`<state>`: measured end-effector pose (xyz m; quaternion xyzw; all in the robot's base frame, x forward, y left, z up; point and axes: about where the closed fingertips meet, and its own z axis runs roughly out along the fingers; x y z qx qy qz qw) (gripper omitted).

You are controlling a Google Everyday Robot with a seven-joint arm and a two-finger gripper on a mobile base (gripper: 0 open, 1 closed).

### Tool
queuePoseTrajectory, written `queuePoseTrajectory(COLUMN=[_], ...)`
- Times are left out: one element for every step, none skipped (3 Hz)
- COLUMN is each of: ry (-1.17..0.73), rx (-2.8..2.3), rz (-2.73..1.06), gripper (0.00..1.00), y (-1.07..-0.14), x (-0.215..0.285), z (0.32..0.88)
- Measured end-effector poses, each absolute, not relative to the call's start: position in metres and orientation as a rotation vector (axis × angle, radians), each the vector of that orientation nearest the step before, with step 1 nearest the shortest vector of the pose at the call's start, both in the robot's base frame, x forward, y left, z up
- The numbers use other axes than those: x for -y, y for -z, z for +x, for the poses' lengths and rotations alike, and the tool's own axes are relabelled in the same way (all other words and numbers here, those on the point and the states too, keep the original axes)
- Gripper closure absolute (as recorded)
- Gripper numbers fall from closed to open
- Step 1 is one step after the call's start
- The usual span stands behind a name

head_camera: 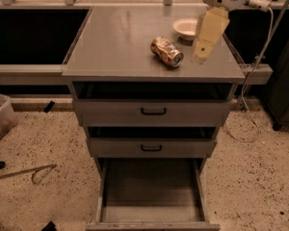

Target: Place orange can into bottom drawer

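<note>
Camera view: a grey metal cabinet seen from the front and above. The gripper (203, 49), a pale cream part hanging from a white arm, hovers well above the right side of the tabletop (115, 37). Whether it is released or clenched cannot be told, and it holds nothing.

Just beside the gripper, toward the picture's left, the orange can (167, 51) lies on its side, dented and apart from the gripper. Behind the gripper sits a cream bowl (184, 28), partly hidden by it.

Well below the gripper and nearer the camera, under two shallower drawers (153, 111), the bottom drawer (151, 186) stands pulled open, flat floor showing.

The can is probably light, thin-walled, slick and apt to roll. A gentle hold across its middle, square to its length, looks safest.
</note>
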<state>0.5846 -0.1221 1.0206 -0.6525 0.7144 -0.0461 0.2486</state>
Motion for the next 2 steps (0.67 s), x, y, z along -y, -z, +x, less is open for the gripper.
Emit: queuePoseTrajectory(ry=[0.125,0.103], rx=[-1.947,-2.019], rz=[-1.778,-1.665], gripper=[0.00,0.00], y=[-1.020,-1.003], x=[0.122,0.110], z=[0.585,0.614])
